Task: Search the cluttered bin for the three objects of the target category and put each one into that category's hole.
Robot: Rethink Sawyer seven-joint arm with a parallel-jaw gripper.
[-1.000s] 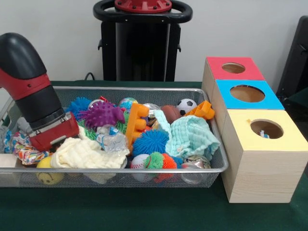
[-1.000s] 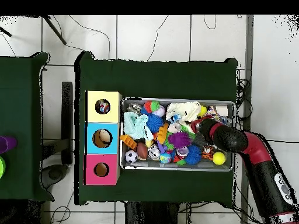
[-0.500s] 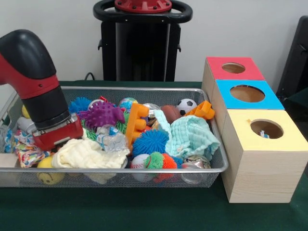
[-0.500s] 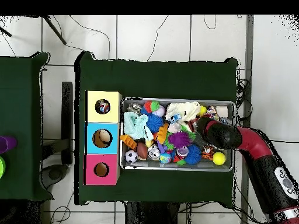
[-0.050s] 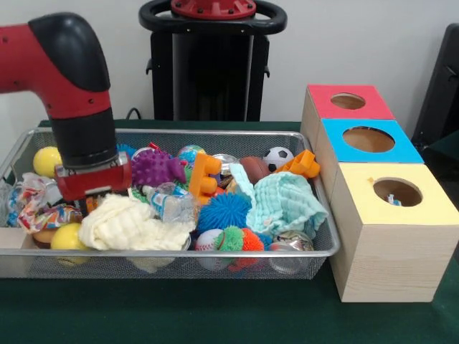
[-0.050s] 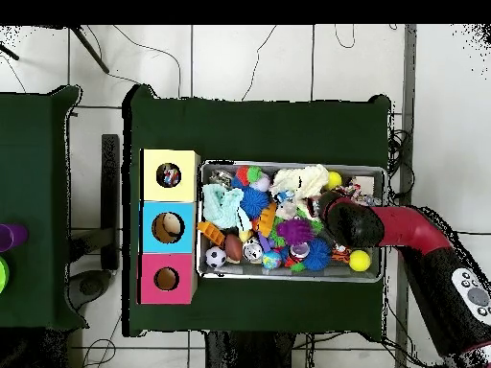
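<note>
Evidently no single target is picked out yet; candidates fill the wire mesh bin [image 5: 315, 247]: a cream towel [image 5: 129, 226], smooth yellow balls [image 5: 47, 160], a spiky purple toy [image 5: 156, 168], a mint cloth [image 5: 287, 204]. Directly above the towel's far-left edge hangs the gripper [image 5: 90, 204], buried in clutter, so whether it is apart or together cannot be told. Across the bin stand three wooden boxes with round holes: red [image 5: 348, 101], blue [image 5: 368, 139], yellow [image 5: 397, 191], on the green desk [image 5: 215, 315].
</note>
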